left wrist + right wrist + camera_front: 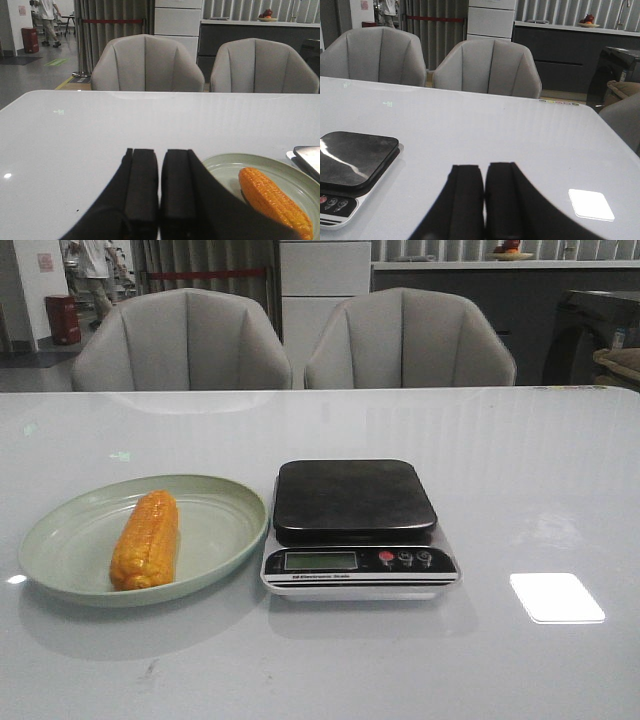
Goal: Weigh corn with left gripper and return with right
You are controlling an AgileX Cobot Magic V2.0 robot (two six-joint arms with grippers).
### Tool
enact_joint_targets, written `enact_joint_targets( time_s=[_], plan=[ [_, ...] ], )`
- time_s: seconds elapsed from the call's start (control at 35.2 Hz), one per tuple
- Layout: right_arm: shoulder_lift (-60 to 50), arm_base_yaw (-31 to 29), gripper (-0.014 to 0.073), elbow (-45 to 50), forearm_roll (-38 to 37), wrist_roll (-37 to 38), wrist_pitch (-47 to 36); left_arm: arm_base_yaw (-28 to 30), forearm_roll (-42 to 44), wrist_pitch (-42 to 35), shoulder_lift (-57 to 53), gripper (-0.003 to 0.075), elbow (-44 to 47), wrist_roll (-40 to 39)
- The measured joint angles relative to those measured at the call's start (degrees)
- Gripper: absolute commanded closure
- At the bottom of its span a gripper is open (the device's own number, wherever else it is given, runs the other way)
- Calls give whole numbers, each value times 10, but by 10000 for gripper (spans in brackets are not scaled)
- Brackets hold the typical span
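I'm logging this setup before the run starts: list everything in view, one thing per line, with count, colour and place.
corn: one, orange-yellow, lying in the plate
plate: one, pale green, on the table left of the scale
scale: one, black platform on a white base with a display and three buttons, table centre, nothing on it
table: one, glossy white
chairs: two, grey, behind the table
left pincer: one, black, fingers together, beside the plate, holding nothing
right pincer: one, black, fingers together, right of the scale, holding nothing

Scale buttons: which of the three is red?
The leftmost button, right beside the display on the scale. The other two to its right are dark.
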Motion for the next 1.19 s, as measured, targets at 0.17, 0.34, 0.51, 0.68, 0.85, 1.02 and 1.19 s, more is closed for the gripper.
enact_joint_targets(
  time_s=[0.17,0.34,0.51,0.68,0.85,1.02,1.19],
  plan=[
    [0,0,403,0,0,0,0,0,0,0,0,607,0,0],
    [0,0,403,0,0,0,0,0,0,0,0,607,0,0],
    [0,0,403,0,0,0,0,0,0,0,0,607,0,0],
    [0,0,403,0,0,0,0,0,0,-26,0,607,0,0],
    [0,0,403,0,0,0,0,0,0,-93,0,607,0,0],
    [0,0,403,0,0,0,0,0,0,-146,0,607,-6,0],
    [0,0,403,0,0,0,0,0,0,35,32,607,-121,0]
  ],
)
